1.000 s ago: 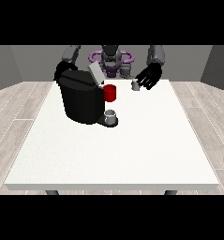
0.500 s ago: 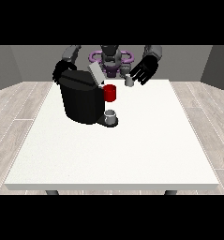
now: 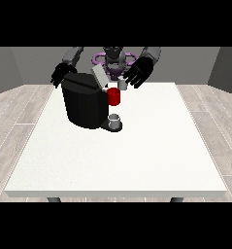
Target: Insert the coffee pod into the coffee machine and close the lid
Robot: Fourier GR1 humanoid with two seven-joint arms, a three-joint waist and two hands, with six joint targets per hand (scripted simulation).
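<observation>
A large white table (image 3: 137, 155) fills most of the view, with a black coffee machine (image 3: 83, 102) standing toward its far left part. The machine's grey lid (image 3: 99, 76) is tilted up, and a red part (image 3: 114, 96) juts from its front above a small grey cup (image 3: 114, 119) on its base. The hand at the view's right (image 3: 139, 72) has lifted and drawn nearer the machine than a second ago, fingers spread, carrying the coffee pod. Just below it, beside the machine's top, is the small grey coffee pod (image 3: 122, 84). The hand at the view's left (image 3: 60, 74) is beside the machine's top left edge; its fingers can be made out.
</observation>
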